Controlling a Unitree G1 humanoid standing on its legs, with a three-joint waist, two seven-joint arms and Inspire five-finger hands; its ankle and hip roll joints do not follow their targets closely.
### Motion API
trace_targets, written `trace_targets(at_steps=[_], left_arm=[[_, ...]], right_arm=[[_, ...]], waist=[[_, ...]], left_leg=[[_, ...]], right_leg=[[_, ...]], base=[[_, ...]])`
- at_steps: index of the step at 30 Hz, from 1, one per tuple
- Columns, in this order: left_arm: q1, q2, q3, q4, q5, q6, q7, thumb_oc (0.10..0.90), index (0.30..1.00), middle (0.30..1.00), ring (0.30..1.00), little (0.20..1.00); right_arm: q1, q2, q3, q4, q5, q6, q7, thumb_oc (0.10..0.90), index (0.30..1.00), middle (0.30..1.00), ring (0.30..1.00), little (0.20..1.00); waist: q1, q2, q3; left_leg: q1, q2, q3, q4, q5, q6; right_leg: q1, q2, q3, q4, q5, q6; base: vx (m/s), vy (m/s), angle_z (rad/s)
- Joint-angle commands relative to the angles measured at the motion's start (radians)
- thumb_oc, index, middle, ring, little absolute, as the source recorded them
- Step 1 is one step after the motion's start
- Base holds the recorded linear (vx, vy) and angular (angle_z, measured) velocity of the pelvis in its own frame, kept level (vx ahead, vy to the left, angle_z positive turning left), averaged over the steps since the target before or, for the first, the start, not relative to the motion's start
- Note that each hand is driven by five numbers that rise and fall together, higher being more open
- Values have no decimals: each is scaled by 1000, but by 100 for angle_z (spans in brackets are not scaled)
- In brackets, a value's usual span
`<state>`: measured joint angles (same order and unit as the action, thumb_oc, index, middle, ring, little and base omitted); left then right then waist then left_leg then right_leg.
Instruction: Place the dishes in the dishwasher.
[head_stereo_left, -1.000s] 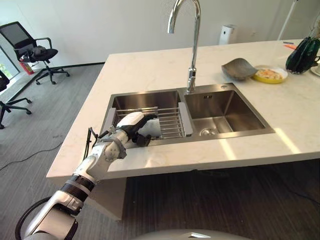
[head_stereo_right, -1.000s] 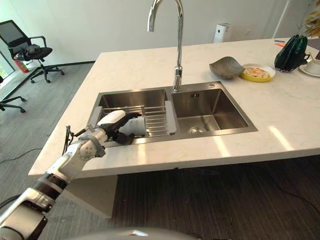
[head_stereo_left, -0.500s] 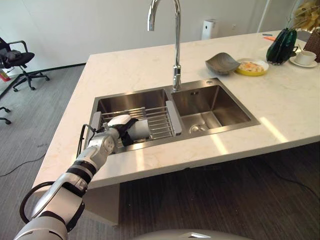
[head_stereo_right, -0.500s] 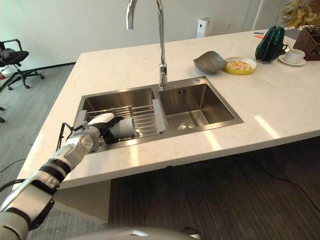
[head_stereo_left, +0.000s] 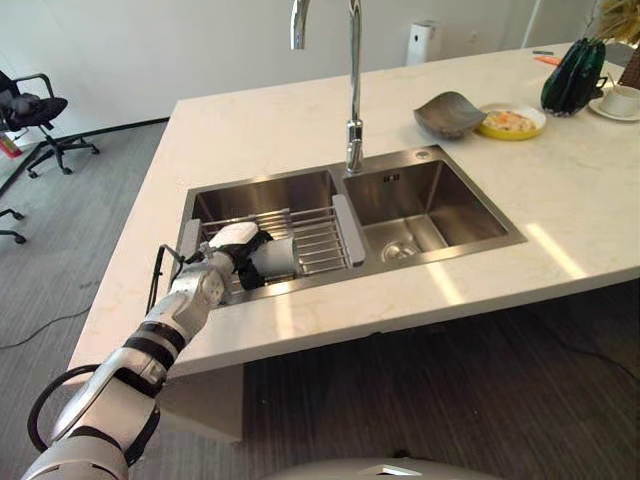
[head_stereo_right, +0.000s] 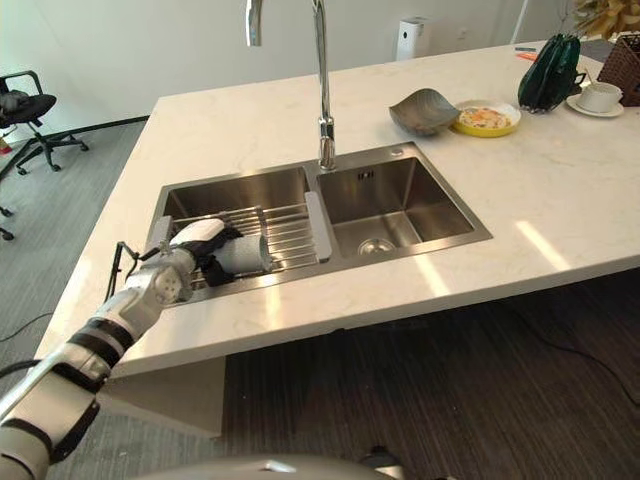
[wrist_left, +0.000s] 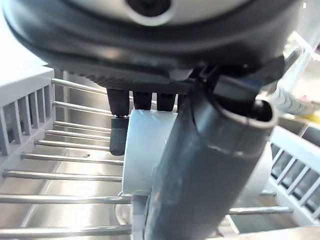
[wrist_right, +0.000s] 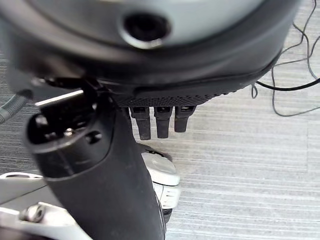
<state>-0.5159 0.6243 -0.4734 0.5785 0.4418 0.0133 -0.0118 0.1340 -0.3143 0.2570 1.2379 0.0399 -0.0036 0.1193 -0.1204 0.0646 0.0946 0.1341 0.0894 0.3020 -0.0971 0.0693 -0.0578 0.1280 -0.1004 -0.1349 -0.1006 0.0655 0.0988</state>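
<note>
A white cup (head_stereo_left: 278, 258) lies on its side on the wire rack (head_stereo_left: 318, 238) set in the left basin of the steel sink (head_stereo_left: 262, 195). My left hand (head_stereo_left: 232, 250) reaches over the counter's front edge into that basin and is curled on the cup's left end. In the left wrist view the fingers (wrist_left: 118, 135) lie over the cup (wrist_left: 145, 145) and the thumb crosses in front of it. My right hand (wrist_right: 150, 60) hangs above grey carpet, its fingers (wrist_right: 161, 122) relaxed and holding nothing.
A tall tap (head_stereo_left: 353, 100) stands between the two basins; the right basin (head_stereo_left: 440, 200) holds nothing. Far right on the counter sit a grey bowl (head_stereo_left: 450, 112), a yellow plate (head_stereo_left: 512, 122), a dark green object (head_stereo_left: 572, 78) and a cup on a saucer (head_stereo_left: 620, 100). Office chair (head_stereo_left: 35, 110) far left.
The camera has shifted, so the whole scene sits differently. My left hand stays on the cup at the rack's left front with little visible movement.
</note>
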Motion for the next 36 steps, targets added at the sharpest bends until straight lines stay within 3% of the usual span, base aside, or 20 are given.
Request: trace_targets(at_steps=[1, 6, 10, 12, 14, 15, 16, 18, 19, 20, 21, 24, 26, 27, 28, 30, 32, 34, 35, 36], left_arm=[[-78, -11, 232, -122, -242, -84, 243, 400, 300, 300, 300, 300], [-19, -139, 409, -301, -464, -166, 386, 400, 300, 300, 300, 300], [37, -170, 484, -435, -519, -206, 453, 400, 300, 300, 300, 300], [101, -179, 539, -546, -546, -240, 472, 400, 300, 300, 300, 300], [223, -213, 592, -695, -602, -295, 467, 400, 300, 300, 300, 300], [230, -215, 594, -702, -602, -292, 465, 400, 300, 300, 300, 300], [324, -226, 636, -767, -601, -308, 452, 400, 300, 300, 300, 300], [375, -241, 650, -807, -616, -315, 439, 400, 300, 300, 300, 300], [426, -248, 659, -847, -599, -322, 437, 400, 300, 300, 300, 300], [427, -248, 660, -847, -599, -321, 437, 400, 300, 300, 300, 300], [443, -248, 662, -853, -594, -328, 440, 400, 300, 300, 300, 300], [441, -253, 656, -893, -617, -341, 446, 400, 300, 300, 300, 300], [432, -255, 648, -912, -596, -342, 448, 400, 300, 300, 300, 300], [431, -255, 638, -922, -586, -342, 446, 400, 300, 300, 300, 300], [431, -260, 612, -946, -569, -345, 433, 400, 300, 300, 300, 300], [424, -252, 600, -951, -549, -341, 431, 400, 300, 300, 300, 300], [396, -230, 570, -967, -499, -345, 418, 400, 300, 300, 300, 300], [380, -227, 558, -970, -489, -340, 418, 400, 300, 300, 300, 300], [349, -235, 511, -973, -474, -327, 407, 400, 300, 300, 300, 300], [348, -236, 496, -972, -471, -325, 398, 400, 300, 300, 300, 300]], right_arm=[[-47, 40, 39, 47, -9, -23, -23, 800, 900, 900, 900, 900], [-48, 42, 30, 49, -12, -20, -65, 800, 900, 900, 900, 900], [-55, 49, 29, 47, -8, -17, -87, 800, 900, 900, 900, 900], [-62, 55, 28, 36, 4, -19, -96, 800, 900, 900, 900, 900], [-67, 67, 39, 10, 10, -28, -107, 800, 900, 900, 900, 900], [-65, 66, 41, 10, 10, -28, -108, 800, 900, 900, 900, 900], [-55, 72, 54, -19, 0, -41, -105, 800, 900, 900, 900, 900], [-45, 71, 62, -29, -11, -43, -103, 800, 900, 900, 900, 900], [-30, 65, 77, -54, -27, -51, -97, 800, 900, 900, 900, 900], [-30, 64, 77, -54, -27, -50, -97, 800, 900, 900, 900, 900], [-22, 52, 77, -67, -31, -56, -95, 800, 900, 900, 900, 900], [-25, 24, 72, -70, -41, -64, -100, 800, 900, 900, 900, 900], [-35, 15, 62, -65, -41, -69, -111, 800, 900, 900, 900, 900], [-38, 11, 49, -65, -34, -73, -114, 800, 900, 900, 900, 900], [-33, 8, 8, -48, 2, -76, -126, 800, 900, 900, 900, 900], [-32, 15, -12, -44, 34, -80, -130, 800, 900, 900, 900, 900], [-33, 31, -35, -43, 61, -82, -134, 800, 900, 900, 900, 900], [-38, 39, -41, -45, 67, -78, -137, 800, 900, 900, 900, 900], [-35, 55, -62, -35, 81, -74, -149, 800, 900, 900, 900, 900], [-40, 60, -75, -28, 87, -71, -155, 800, 900, 900, 900, 900]], waist=[[8, -63, 1], [12, -66, -1], [27, -60, 2], [47, -53, 7], [106, -60, 43], [102, -60, 41], [148, -59, 67], [162, -54, 73], [204, -43, 99], [201, -43, 98], [221, -36, 109], [260, -33, 103], [258, -43, 99], [238, -52, 97], [201, -74, 71], [181, -79, 66], [149, -83, 41], [133, -83, 30], [105, -78, 4], [105, -75, -6]], left_leg=[[47, 27, -80, 10, -90, -53], [41, 27, -92, 10, -90, -54], [37, 24, -106, 10, -88, -54], [37, 21, -122, 13, -86, -53], [-22, 21, -169, 127, -93, -66], [-31, 21, -172, 139, -99, -66], [-72, 26, -203, 185, -60, -83], [-93, 33, -229, 216, -42, -98], [-156, 39, -273, 248, 60, -135], [-158, 38, -276, 249, 61, -135], [-200, 48, -275, 219, 118, -154], [-237, 53, -308, 77, 144, -165], [-236, 67, -311, 114, 115, -156], [-212, 103, -240, 199, 92, -148], [-120, 147, -111, 260, 4, -146], [-60, 177, -39, 310, -26, -158], [43, 181, 114, 275, -78, -169], [57, 159, 142, 241, -100, -157], [53, 181, 236, 149, -98, -130], [52, 166, 231, 115, -98, -122]], right_leg=[[32, -43, -6, 19, -73, 69], [35, -43, -16, 19, -76, 64], [36, -44, -25, 19, -81, 62], [35, -44, -22, 21, -85, 59], [35, -47, -22, 24, -92, 42], [34, -47, -24, 25, -92, 41], [32, -42, -38, 23, -90, 25], [45, -34, -57, 19, -104, 18], [52, -20, -100, 14, -110, 5], [52, -20, -103, 14, -110, 5], [50, -20, -151, 13, -118, 4], [16, -26, -249, 13, -121, 7], [-3, -35, -316, 17, -109, 1], [-8, -34, -372, 25, -109, -11], [-20, -39, -442, 24, -126, -29], [-16, -44, -495, 25, -120, -33], [-35, -93, -624, 42, -70, -29], [-38, -117, -667, 51, -53, -22], [-46, -161, -732, 66, -10, -6], [-50, -178, -755, 68, 10, 4]], base=[[0, 0, 0], [3, -11, 8], [3, -8, 0], [4, -62, 3], [-46, -95, -4], [-102, -93, -5], [-45, -105, 5], [-39, -109, 30], [-67, -75, 65], [-147, -89, 88], [-199, -98, 129], [-200, -147, 178], [-295, -180, 130], [-325, -171, 149], [-369, -160, 192], [-234, -41, 202], [-296, 101, 144], [-169, 215, 190], [-157, 357, 272], [-136, 397, 274]])
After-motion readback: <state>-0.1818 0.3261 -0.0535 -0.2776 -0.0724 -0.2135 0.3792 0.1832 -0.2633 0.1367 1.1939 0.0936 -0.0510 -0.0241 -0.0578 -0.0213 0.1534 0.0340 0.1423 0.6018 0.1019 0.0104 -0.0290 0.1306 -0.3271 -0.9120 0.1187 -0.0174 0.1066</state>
